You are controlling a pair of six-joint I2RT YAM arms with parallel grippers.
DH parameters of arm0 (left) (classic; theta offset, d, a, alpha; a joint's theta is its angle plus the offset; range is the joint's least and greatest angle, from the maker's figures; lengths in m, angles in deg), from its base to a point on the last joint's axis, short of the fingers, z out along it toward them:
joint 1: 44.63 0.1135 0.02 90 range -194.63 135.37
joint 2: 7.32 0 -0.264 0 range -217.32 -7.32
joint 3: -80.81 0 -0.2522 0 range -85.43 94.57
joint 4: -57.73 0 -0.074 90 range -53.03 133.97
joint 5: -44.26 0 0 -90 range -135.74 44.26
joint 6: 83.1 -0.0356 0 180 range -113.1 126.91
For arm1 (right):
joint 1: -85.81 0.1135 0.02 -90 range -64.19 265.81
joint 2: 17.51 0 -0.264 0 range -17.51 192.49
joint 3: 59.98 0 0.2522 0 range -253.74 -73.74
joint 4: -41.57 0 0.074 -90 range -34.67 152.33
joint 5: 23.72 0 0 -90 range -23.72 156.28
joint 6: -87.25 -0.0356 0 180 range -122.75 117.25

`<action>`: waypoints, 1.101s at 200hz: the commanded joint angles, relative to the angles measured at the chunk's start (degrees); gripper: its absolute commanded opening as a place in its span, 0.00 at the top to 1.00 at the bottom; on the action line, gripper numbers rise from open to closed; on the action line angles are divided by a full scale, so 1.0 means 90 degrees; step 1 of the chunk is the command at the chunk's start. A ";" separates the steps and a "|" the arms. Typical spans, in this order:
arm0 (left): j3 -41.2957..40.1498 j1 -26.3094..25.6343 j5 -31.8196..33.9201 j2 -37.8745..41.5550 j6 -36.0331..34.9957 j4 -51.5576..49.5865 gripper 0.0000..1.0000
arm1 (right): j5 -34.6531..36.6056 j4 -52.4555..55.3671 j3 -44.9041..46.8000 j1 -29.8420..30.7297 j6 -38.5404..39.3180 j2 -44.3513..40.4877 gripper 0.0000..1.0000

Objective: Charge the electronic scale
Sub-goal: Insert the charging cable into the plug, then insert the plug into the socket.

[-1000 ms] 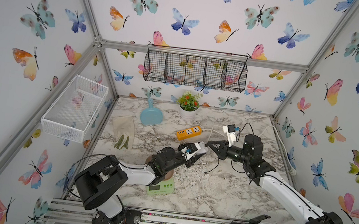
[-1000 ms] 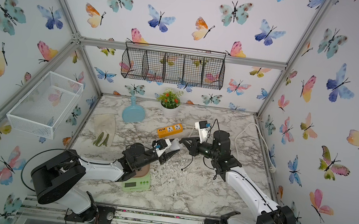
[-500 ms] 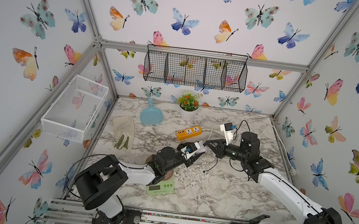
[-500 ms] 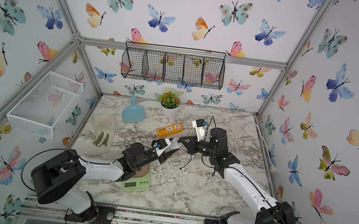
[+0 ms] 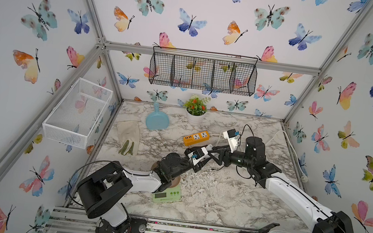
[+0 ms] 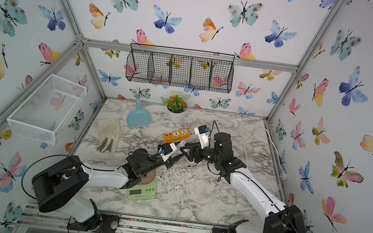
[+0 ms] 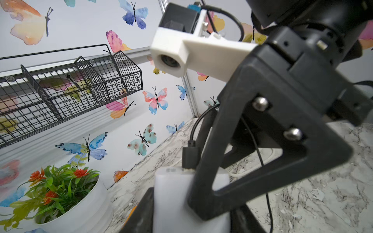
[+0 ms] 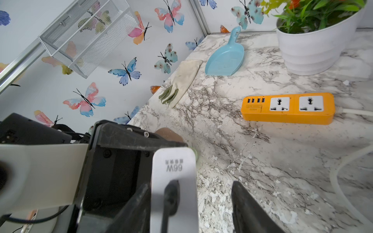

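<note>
Smooth white round-edged charger block [image 8: 173, 167] clamped by left gripper [image 7: 191, 215], black cable [image 8: 171, 192] plugged in; right gripper [image 8: 189, 184] jaws spread around it. Boxy pale-green electronic scale [image 5: 168, 194] on flaking marble-print tabletop [image 8: 232, 141].

Robot lab cell: aluminium frame [image 5: 289, 68], butterfly-papered walls [image 5: 207, 9]

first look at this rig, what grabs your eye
The two arms meet nose to nose over the middle of the marble table. The left gripper holds a white charger block with a black cable plugged in, and the right gripper stands open around it. Just behind them lies a bright orange power strip, and butterfly wallpaper covers every wall.
</note>
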 commanded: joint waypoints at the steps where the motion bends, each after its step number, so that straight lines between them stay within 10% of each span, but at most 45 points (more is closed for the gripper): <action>1: 0.0062 0.0056 -0.0110 0.0138 0.0053 0.0308 0.91 | -0.0388 -0.0024 -0.0328 0.0045 0.0272 0.0301 0.41; 58: 0.0038 0.0163 -0.0115 0.0156 0.0218 0.0259 0.87 | -0.0496 -0.0263 -0.0492 0.0046 0.0167 0.0569 0.86; 89: -0.0036 0.0190 -0.0153 0.0327 0.0379 0.0015 0.01 | 0.0135 -0.0367 -0.0658 0.0049 0.0295 0.0846 0.96; 152: -0.1022 0.0965 -0.0062 0.1434 0.1992 -0.0676 0.02 | 0.2636 -0.0391 -0.2152 0.0044 0.0787 0.2809 0.98; 220: -0.1515 0.1236 0.0192 0.2526 0.2074 -0.1337 0.01 | 0.3758 -0.0856 -0.3435 0.0081 0.1178 0.4571 0.98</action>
